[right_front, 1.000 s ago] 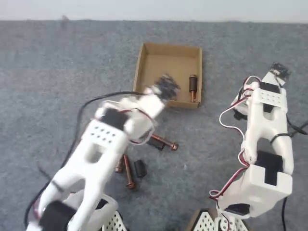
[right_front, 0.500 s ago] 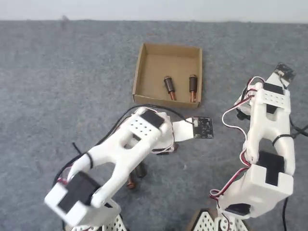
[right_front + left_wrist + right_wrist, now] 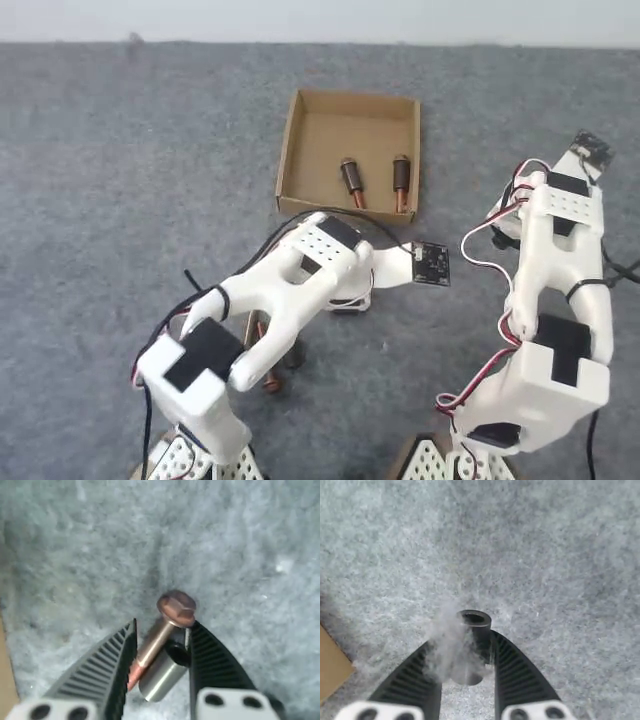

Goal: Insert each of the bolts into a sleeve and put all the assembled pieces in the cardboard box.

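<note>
Grey felt-like carpet covers the desk (image 3: pixel 100 150); a pale wall (image 3: pixel 320 20) runs behind. Left jaws stand released astride a copper hex-head bolt (image 3: pixel 162 632) and a smooth grey metal sleeve (image 3: pixel 160 677). Right jaws clench a black tubular sleeve (image 3: pixel 476 625). The high view adds the cardboard box (image 3: pixel 347 98), holding two assembled pieces (image 3: pixel 352 183).

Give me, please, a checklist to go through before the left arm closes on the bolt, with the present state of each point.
1. Left gripper open: ok.
2. Bolt between its fingers: ok.
3. Only the bolt between them: not ok. The loose sleeve lies there too, beside the bolt.
4. Right gripper shut on the held sleeve, with its bore in sight: ok.
5. Room in the cardboard box: ok. Two assembled pieces lie inside.
6. Left fingertips clear of the carpet: cannot tell.
</note>
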Robot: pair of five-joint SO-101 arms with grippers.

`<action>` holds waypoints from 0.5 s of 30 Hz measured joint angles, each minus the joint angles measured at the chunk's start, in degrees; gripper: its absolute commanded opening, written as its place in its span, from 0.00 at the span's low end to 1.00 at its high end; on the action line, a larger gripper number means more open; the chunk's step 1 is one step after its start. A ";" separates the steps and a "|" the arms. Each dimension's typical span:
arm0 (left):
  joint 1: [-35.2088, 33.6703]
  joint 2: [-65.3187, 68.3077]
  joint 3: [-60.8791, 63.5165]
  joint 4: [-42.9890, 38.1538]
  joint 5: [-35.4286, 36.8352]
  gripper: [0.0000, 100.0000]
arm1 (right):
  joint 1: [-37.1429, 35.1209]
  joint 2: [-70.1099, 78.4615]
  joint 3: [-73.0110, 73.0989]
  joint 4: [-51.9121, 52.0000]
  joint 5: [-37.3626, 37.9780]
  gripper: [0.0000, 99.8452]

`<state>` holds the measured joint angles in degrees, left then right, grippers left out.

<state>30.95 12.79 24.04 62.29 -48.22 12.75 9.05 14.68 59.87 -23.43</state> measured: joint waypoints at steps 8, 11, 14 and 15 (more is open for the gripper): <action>0.88 1.67 -1.05 -0.97 1.05 0.05 | 0.00 0.00 0.00 0.00 0.00 0.01; 2.29 2.02 -1.14 -1.49 2.37 0.01 | 0.00 0.00 0.00 0.00 0.00 0.01; 3.25 2.11 -1.14 -1.93 2.99 0.01 | 0.00 0.00 0.00 0.00 0.00 0.01; 3.16 2.11 -1.14 -1.93 2.99 0.01 | 0.00 0.00 0.00 0.00 0.00 0.01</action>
<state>34.11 14.90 22.90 60.35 -45.23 12.75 9.05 14.68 59.87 -23.43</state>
